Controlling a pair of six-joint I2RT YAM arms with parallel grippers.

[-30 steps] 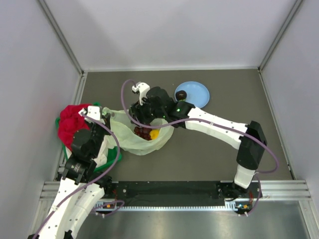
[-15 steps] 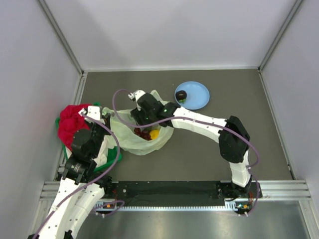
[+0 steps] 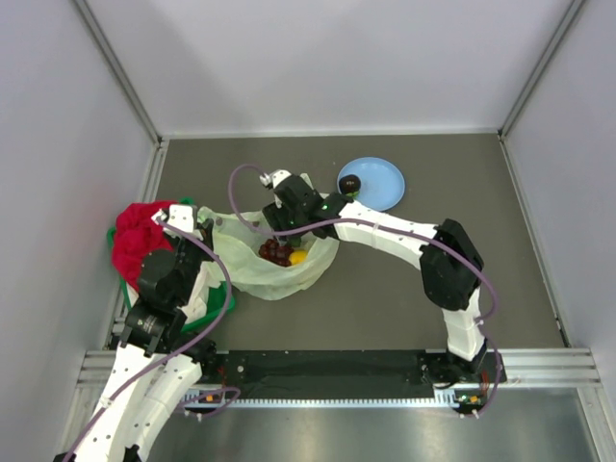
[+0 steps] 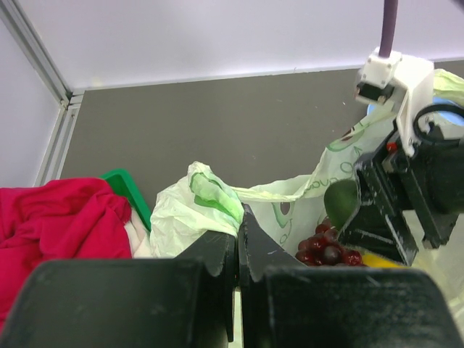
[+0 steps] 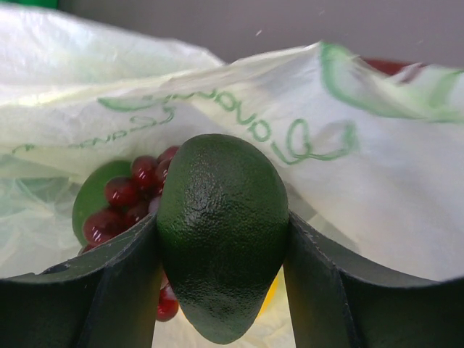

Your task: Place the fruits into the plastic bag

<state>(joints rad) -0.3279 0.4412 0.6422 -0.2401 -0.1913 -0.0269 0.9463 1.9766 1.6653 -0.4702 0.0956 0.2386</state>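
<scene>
Over the mouth of the bag, the right jaws stay clamped on the avocado; within the last second the right arm has folded its elbow in toward the bag, bringing the fruit low above the grapes and citrus already inside; at the bag's left rim the left jaws remain pinched on a fold of plastic, holding it open; a release looks close; beyond the bag, a dark fruit waits on the plate.
</scene>
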